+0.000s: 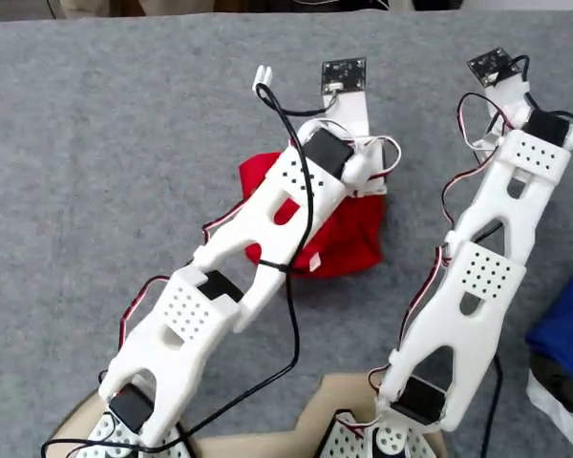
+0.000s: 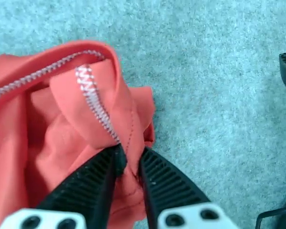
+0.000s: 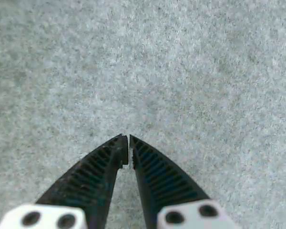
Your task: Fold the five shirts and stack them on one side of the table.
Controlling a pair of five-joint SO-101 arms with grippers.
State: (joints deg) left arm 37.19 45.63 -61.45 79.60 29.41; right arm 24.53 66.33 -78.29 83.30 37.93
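Red cotton shirt [image 1: 349,237] with white zigzag stitching lies crumpled in a loose heap near the middle of the grey felt table [image 1: 105,143], well apart from every edge. The white left arm [image 1: 267,215] stretches over it from the near edge and covers much of the heap in the high view. In the left wrist view the left gripper [image 2: 131,160] is clenched on the red shirt [image 2: 62,119]: its 2 black ribbed fingers [image 2: 93,179] pinch a fold of the cloth just below a stitched hem [image 2: 93,102], and the fabric bunches up around the tips. The hem curls over in a raised loop beyond the fingertips, with bare felt past it.

The white right arm [image 1: 487,267] reaches toward the far edge, to the right of the shirt and not touching it. Its right gripper [image 3: 128,150] is pressed closed on nothing, the 2 fingertips meeting above bare felt.

At the table's right edge, toward the near corner, sits a pile of blue, dark and white clothes [image 1: 563,334], partly cut off.
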